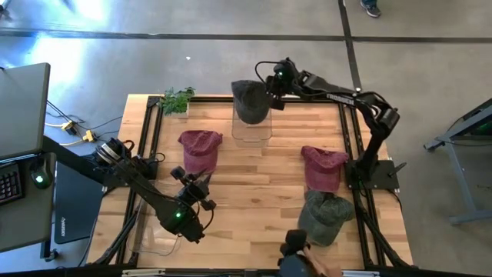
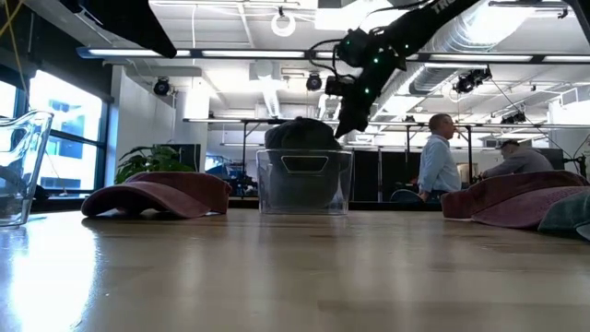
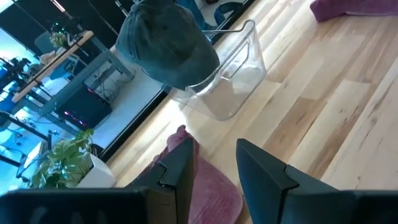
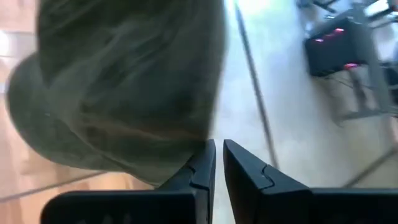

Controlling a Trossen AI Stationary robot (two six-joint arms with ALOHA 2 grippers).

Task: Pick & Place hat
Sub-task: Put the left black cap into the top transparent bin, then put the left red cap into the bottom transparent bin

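Note:
A dark green hat (image 1: 250, 100) lies on top of a clear container (image 1: 251, 129) at the table's far middle; in the low view the dark green hat (image 2: 300, 134) rests on the container's rim (image 2: 304, 152). My right gripper (image 1: 270, 98) is at this hat's right side, fingers nearly together (image 4: 217, 158). My left gripper (image 1: 196, 187) hovers open (image 3: 217, 168) near the close end of a maroon hat (image 1: 201, 150), touching nothing. My right gripper meets the dark green hat at its edge (image 4: 200, 142), right at the fingertips (image 4: 205, 155). Only a thin slit shows between the fingers. It comes from the table's right side, slanting down. The hat's body lies on the container's rim.
A second maroon hat (image 1: 323, 168) and another green hat (image 1: 327, 217) lie on the table's right side. A plant (image 1: 178, 100) stands at the far left corner. A clear bin (image 2: 18, 166) stands near left. A person's hand (image 1: 304, 254) shows at the near edge.

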